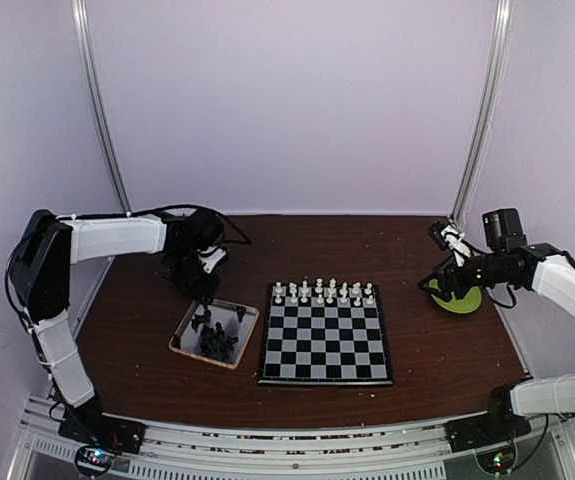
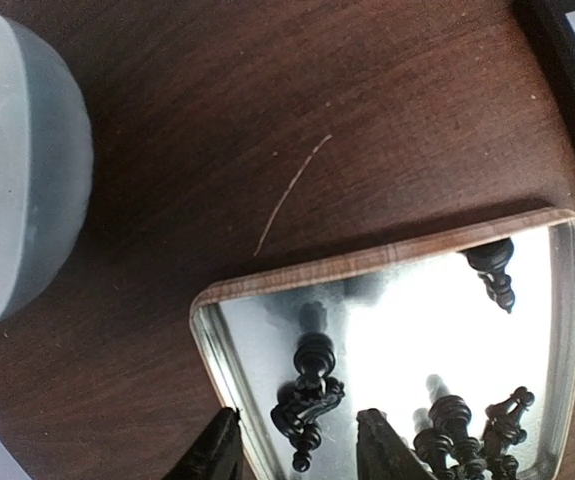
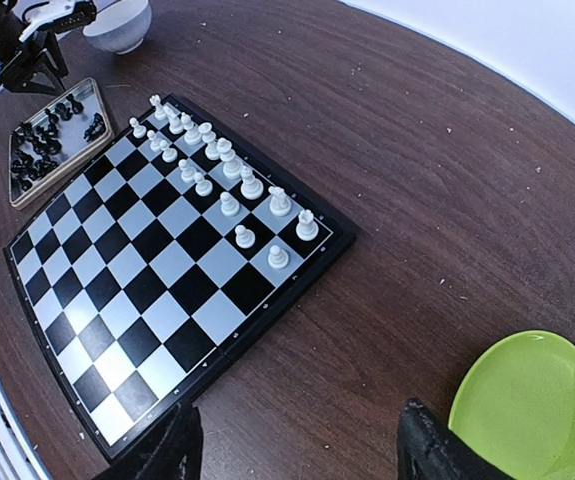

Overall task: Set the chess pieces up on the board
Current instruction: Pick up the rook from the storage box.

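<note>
The board (image 1: 324,340) lies mid-table, its border (image 3: 297,275) also showing in the right wrist view. White chess pieces (image 1: 324,292) fill its two far rows (image 3: 217,170). Black chess pieces (image 1: 217,335) lie in a silver tray (image 1: 182,338). My left gripper (image 1: 205,288) hangs over the tray's far corner, open. In the left wrist view its tips (image 2: 302,455) straddle the tray rim (image 2: 367,262), with a lying black knight and pawn (image 2: 310,398) just ahead of them. My right gripper (image 1: 439,283) is open and empty over bare table (image 3: 297,460).
A green plate (image 1: 459,298) sits right of the board, close to my right gripper (image 3: 527,405). A pale bowl (image 2: 17,170) stands on the table beyond the tray (image 3: 117,22). More black pieces (image 2: 467,430) stand deeper in the tray. White walls enclose the table.
</note>
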`<move>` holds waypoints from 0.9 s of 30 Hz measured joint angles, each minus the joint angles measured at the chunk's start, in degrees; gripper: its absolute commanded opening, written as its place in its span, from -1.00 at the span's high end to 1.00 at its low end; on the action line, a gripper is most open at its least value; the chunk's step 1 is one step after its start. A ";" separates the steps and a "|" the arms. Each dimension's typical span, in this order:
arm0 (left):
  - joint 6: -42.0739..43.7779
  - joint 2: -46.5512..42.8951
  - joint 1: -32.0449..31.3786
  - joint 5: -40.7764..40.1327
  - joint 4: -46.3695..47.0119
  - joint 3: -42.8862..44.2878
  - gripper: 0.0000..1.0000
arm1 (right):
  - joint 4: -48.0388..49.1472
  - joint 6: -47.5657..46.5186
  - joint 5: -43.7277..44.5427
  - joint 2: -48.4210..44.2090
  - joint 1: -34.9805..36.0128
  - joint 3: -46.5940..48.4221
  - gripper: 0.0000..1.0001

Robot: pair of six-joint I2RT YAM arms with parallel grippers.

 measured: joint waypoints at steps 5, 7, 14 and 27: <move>0.17 2.78 0.24 0.17 -0.04 0.00 0.24 | -0.24 -1.22 -0.42 0.35 0.00 0.37 -0.31; 0.24 3.52 0.61 0.28 -0.09 0.00 0.26 | -0.35 -1.42 -0.42 0.50 0.00 0.70 -0.29; 0.35 3.78 1.14 0.61 -0.07 0.02 0.38 | -1.27 -2.21 -1.01 3.69 0.17 2.05 -0.23; 0.68 5.88 1.11 2.82 -0.07 0.37 0.73 | -3.17 -2.69 -1.38 5.66 2.25 3.54 -0.18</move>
